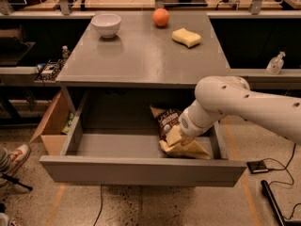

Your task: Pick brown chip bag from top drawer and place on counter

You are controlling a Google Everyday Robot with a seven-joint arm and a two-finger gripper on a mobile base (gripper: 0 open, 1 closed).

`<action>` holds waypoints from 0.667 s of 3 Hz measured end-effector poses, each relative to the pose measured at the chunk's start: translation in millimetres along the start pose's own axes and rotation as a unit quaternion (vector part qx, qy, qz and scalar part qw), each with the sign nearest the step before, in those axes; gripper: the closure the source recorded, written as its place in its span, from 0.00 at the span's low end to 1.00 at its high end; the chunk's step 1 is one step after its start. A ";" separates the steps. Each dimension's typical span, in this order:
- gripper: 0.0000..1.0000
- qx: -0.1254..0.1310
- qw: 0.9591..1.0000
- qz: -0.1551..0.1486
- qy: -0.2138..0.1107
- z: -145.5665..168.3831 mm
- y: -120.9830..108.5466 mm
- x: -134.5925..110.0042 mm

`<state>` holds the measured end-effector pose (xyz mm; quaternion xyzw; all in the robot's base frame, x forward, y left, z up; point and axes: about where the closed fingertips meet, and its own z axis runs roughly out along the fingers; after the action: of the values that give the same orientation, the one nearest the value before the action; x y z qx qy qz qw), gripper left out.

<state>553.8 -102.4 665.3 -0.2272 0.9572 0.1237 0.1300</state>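
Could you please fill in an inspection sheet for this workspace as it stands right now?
Surface: counter, grey and flat.
Job's things: brown chip bag lies in the open top drawer, right side.
Clutter: white bowl, orange, yellow sponge toward the counter's far edge.
Grippers: end effector down in the drawer, at the bag.
Cables: black cable on the floor below the drawer.
Surroundings: cardboard box at left, pump bottle on right shelf, shoe lower left.

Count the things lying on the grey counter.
3: white bowl back left, orange back centre, yellow sponge back right. None seems hidden. The gripper is in the top drawer at the brown chip bag.
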 end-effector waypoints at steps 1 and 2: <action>0.98 -0.021 0.999 -0.018 -0.042 -29.2 11.9 -4.6; 1.00 -0.044 0.993 -0.061 -0.086 -70.4 26.5 0.5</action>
<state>527.4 -100.5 735.7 -0.2795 0.9204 0.1765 0.2087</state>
